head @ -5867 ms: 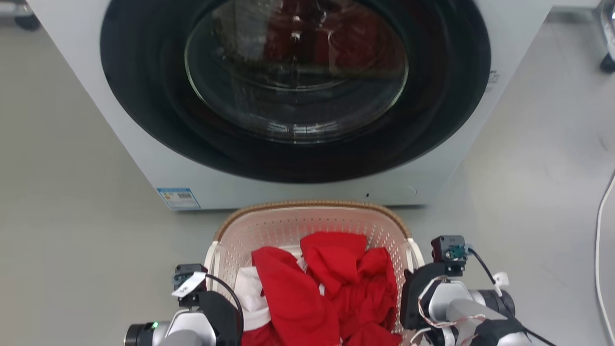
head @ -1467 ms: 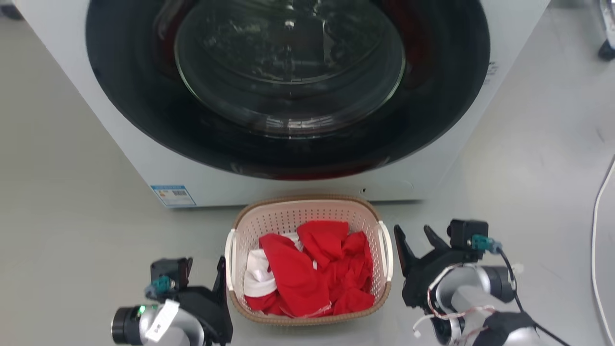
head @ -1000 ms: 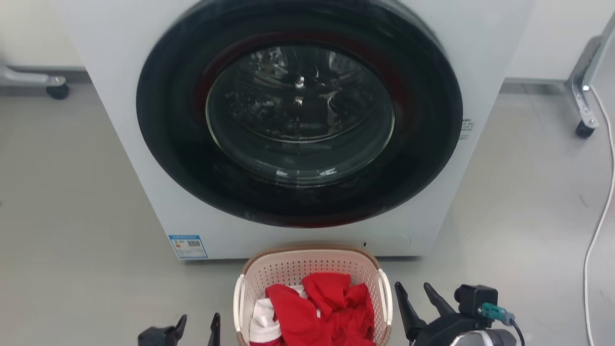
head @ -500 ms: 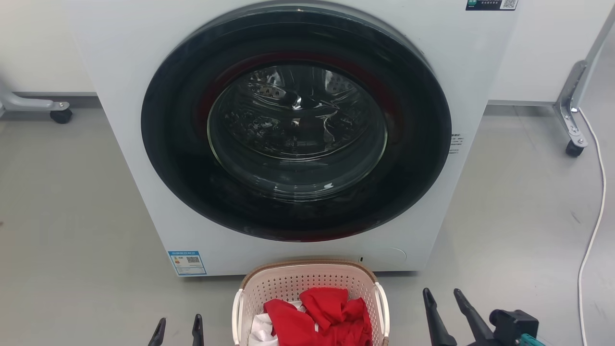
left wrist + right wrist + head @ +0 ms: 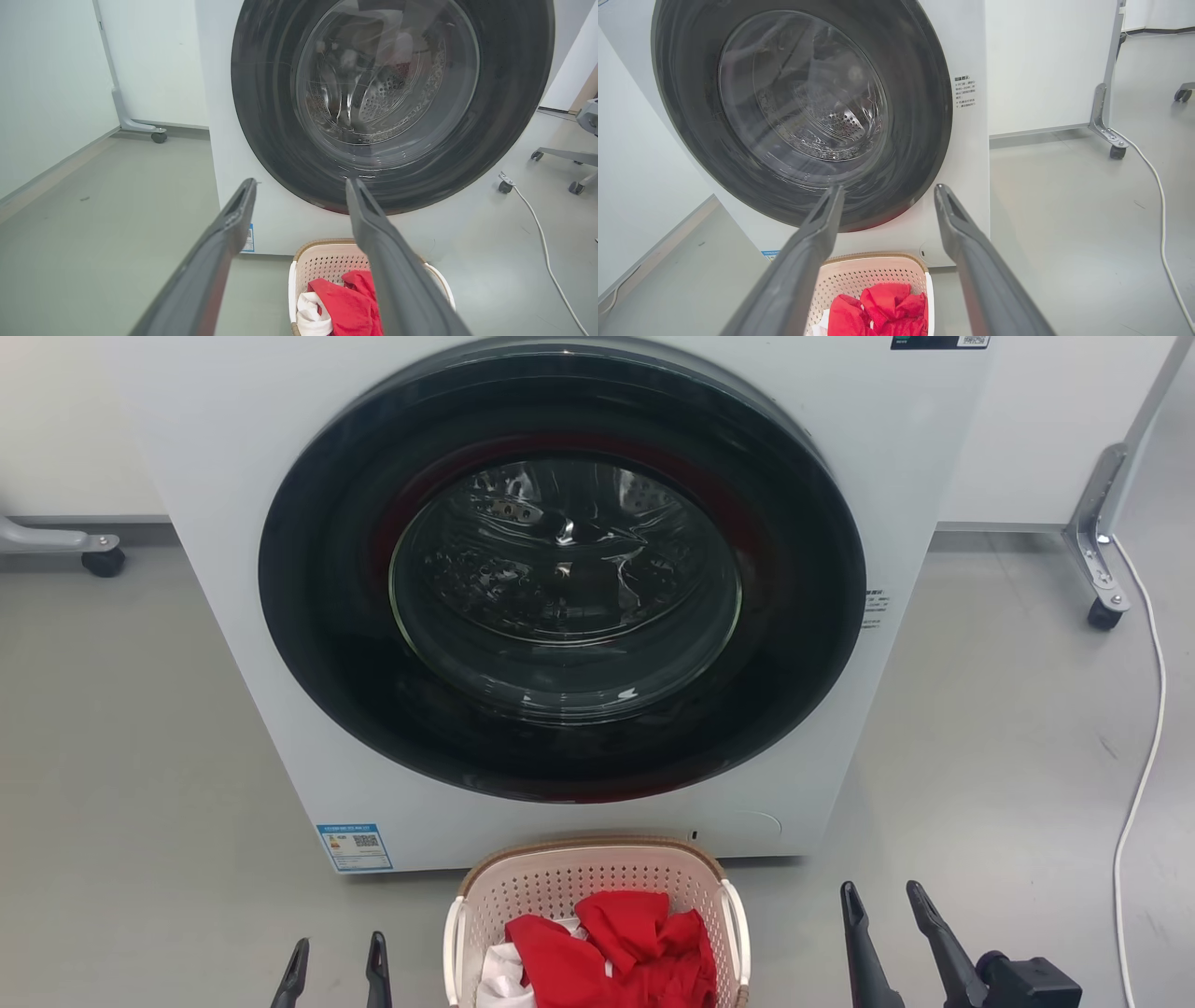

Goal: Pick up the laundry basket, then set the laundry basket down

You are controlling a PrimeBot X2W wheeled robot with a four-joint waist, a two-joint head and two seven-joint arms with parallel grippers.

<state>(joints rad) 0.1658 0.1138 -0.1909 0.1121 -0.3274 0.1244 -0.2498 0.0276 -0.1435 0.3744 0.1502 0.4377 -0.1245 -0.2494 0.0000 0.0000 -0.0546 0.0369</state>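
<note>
Nearest, the left gripper [image 5: 338,954] and right gripper [image 5: 881,894] flank, fingers spread and apart from it, the laundry basket [image 5: 579,885], cream-white, perforated, brown-rimmed, white-handled, holding red and white clothes [image 5: 616,943], standing on the floor [image 5: 140,803] just before the washing machine [image 5: 187,476].

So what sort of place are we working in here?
Probably a lab or test space staged as a laundry corner, not a home: a front-loading washing machine standing on bare grey floor, a laundry basket of red clothes before it, and white partition panels on castor legs.
</note>
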